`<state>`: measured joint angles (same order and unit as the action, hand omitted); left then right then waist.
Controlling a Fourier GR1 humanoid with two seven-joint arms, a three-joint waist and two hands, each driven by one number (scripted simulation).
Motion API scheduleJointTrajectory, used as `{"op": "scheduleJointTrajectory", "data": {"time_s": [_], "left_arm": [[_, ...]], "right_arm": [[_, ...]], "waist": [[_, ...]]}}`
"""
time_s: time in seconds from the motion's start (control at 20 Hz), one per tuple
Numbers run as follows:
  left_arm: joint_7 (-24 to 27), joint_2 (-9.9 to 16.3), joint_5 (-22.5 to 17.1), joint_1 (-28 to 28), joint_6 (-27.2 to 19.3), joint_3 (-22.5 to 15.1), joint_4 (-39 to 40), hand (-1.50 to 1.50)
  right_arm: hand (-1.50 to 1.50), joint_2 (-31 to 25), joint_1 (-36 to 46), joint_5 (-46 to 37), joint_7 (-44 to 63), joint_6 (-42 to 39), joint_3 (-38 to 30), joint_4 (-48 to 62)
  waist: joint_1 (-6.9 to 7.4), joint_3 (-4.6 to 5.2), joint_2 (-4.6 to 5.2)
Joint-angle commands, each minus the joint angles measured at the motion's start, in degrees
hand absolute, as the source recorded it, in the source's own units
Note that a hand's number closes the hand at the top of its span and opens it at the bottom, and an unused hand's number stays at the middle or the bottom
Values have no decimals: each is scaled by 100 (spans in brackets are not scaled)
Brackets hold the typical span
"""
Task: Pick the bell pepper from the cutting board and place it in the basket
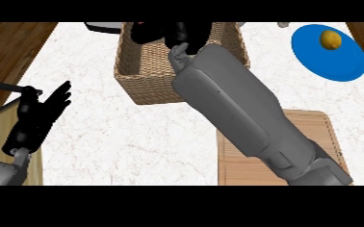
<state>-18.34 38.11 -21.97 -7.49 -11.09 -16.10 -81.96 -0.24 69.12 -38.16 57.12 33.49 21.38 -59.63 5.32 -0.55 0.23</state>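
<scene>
While the right robot hand (174, 33) hangs over the basket (146, 84), fingers curled round a mostly hidden red bell pepper (139, 24), release low, centred. Left robot hand (39, 113) rests, fingers straight.

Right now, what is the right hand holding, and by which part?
The right hand curls over the basket around something red, mostly hidden; the held part cannot be told.
</scene>
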Motion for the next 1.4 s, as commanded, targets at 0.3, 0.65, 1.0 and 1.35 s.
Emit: {"op": "scheduleJointTrajectory", "data": {"time_s": [0.3,0.65,1.0,1.35], "left_arm": [[186,-889,-178,609,-209,-221,231,0],[205,-966,-66,830,-238,-159,-39,0],[450,-1044,-8,1157,-232,-89,102,0],[406,-914,-84,1255,-128,128,116,0]], "right_arm": [[150,23,-322,-22,43,680,246,1181],[-150,23,-59,-95,-406,308,314,1826],[-150,-86,-130,-35,-718,509,78,1499],[-150,-194,-293,-44,-637,1143,-396,1170]], "waist": [[-275,86,42],[-207,70,36],[-388,65,-26],[-461,63,-54]]}}
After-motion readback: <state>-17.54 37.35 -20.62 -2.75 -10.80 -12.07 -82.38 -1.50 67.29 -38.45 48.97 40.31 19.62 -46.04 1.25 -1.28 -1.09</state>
